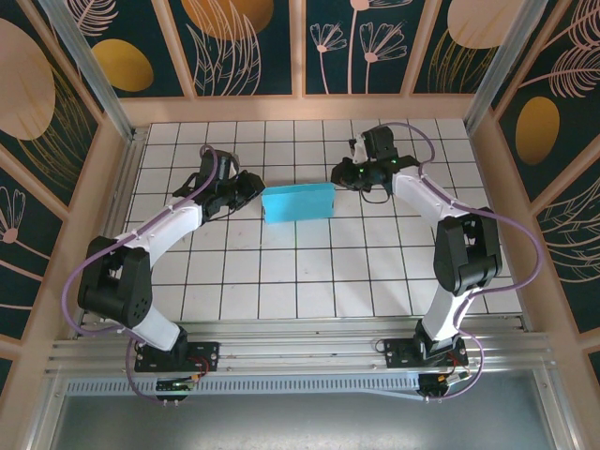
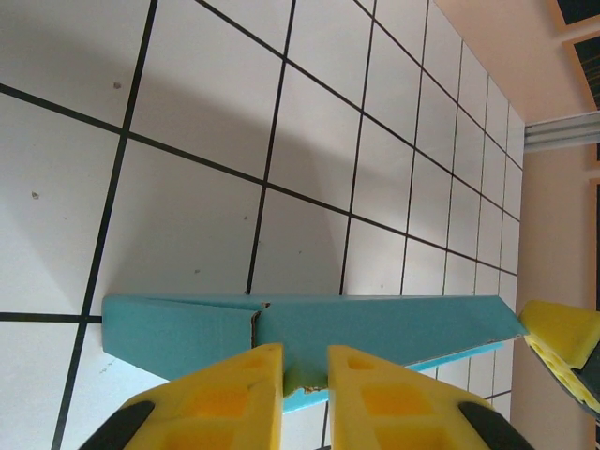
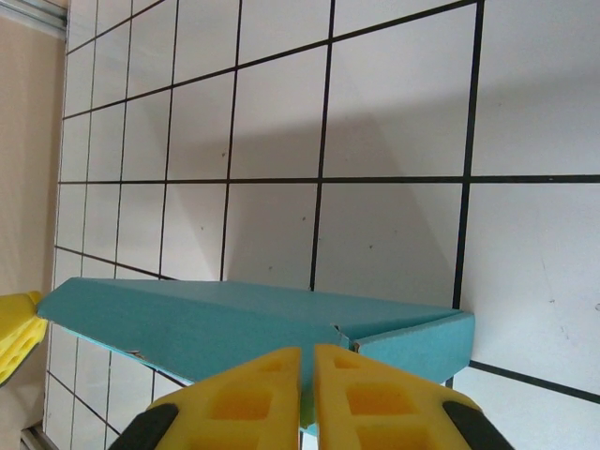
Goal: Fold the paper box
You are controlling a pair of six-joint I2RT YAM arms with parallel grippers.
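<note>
My left jaws stand nearly together: between the two yellow pads [image 2: 225,394] there is only a narrow slit, and the end edge of the paper box [image 2: 375,328] reaches into this slit. Whether the pads really press on the card, I cannot tell from the left wrist view. My right jaws are closer, their yellow pads [image 3: 244,398] almost touching, and a thin strip of the cyan card sits between them, so they are clamped on the other end of the box.

The paper box [image 1: 297,202] is held up above the bench [image 1: 375,272], a little behind the middle, directly between my two jaws. From above it is a cyan rectangle with the long side going from left to right; its left end touches my left jaws and its right end touches my right ones. Seen from the wrists it is a flattened sleeve, cyan on every face I see, with a short seam near each held end where one layer of card lies over another. At the far end of the box, in the left wrist view, a yellow pad [image 2: 562,337] of the right jaws is visible too.

My left arm [image 1: 159,230] and my right arm [image 1: 431,202] bend inward from their bases at the near edge. The bench is of white tiles with dark lines, and a pale wooden frame [image 1: 300,108] goes around it
</note>
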